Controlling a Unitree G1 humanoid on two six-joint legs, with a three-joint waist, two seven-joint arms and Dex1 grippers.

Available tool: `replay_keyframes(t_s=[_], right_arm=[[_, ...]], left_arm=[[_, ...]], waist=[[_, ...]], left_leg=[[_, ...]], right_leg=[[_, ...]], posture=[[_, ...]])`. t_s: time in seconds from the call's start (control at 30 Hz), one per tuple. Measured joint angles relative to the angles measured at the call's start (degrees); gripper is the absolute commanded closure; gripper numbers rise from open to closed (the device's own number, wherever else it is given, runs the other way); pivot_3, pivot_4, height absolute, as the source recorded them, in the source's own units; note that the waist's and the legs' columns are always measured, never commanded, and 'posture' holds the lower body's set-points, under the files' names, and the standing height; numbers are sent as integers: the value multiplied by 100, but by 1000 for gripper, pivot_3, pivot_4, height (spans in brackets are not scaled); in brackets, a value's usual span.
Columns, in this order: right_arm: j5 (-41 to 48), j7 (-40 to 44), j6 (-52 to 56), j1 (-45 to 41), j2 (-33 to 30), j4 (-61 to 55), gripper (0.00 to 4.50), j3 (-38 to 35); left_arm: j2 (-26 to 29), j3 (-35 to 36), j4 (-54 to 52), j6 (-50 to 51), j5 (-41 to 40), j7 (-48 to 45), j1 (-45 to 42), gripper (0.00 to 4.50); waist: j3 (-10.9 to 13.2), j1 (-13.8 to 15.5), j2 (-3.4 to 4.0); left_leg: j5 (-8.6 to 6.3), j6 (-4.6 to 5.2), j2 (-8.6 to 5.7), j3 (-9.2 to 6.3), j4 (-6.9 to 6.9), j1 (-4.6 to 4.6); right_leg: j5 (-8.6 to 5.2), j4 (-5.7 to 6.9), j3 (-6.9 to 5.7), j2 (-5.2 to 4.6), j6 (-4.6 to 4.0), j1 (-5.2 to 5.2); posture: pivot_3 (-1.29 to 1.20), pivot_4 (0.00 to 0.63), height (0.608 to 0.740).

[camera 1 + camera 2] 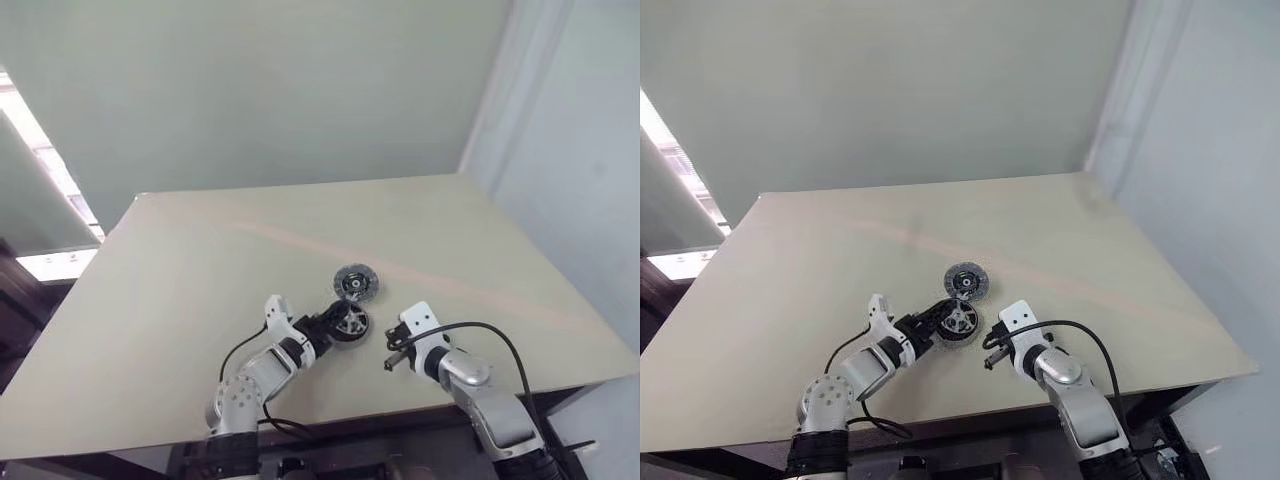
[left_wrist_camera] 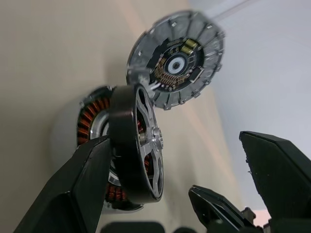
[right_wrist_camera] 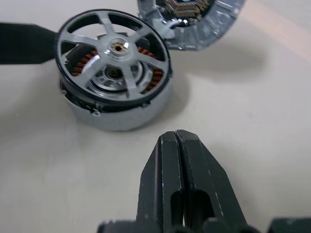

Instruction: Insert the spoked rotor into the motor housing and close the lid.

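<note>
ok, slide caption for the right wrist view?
Spoked rotor tilted over motor housing, lid beside it, right gripper shut.

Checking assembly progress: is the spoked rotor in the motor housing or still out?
Still out: the spoked rotor sits tilted on the motor housing, copper windings visible through its spokes.

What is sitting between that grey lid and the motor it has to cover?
Nothing visible. The lid lies flat on the table just behind the motor housing, and the spoked rotor is not yet in the housing, but tilted over it.
</note>
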Motion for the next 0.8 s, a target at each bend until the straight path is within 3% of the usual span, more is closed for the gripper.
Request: replay_keyframes(t_s=[0.2,0.37,0.57,0.67,0.8], right_arm=[[1,45,-113,-94,0,176,4500,0],[1,67,-153,-112,-1,275,4500,1],[0,118,-211,-140,5,336,4500,10],[0,123,-244,-141,13,373,4500,20],[-1,116,-270,-140,48,379,4500,26]], left_arm=[[294,48,-713,184,-120,132,16,60],[855,59,-910,224,-72,-36,87,60],[1710,-475,-915,-150,745,-750,287,60],[1757,-926,-863,-512,1191,-1163,362,644],[1921,-1692,-530,-1320,2085,-1735,333,2150]], waist=[[2,-2,-2],[2,-5,-1],[2,1,0],[2,6,0],[2,-2,1]], left_leg=[[0,0,0,0,5,4],[1,0,0,0,3,4],[0,0,-4,1,5,3],[0,0,-8,0,8,0],[1,0,-6,1,6,5]], right_leg=[[-1,2,-1,0,-1,4],[-1,3,0,1,-2,3],[-1,2,2,-2,-2,4],[-1,2,3,-6,-2,4],[-1,6,5,-3,-2,4]], posture=[[0,0,740],[0,0,740],[0,0,740],[0,0,740],[0,0,740]])
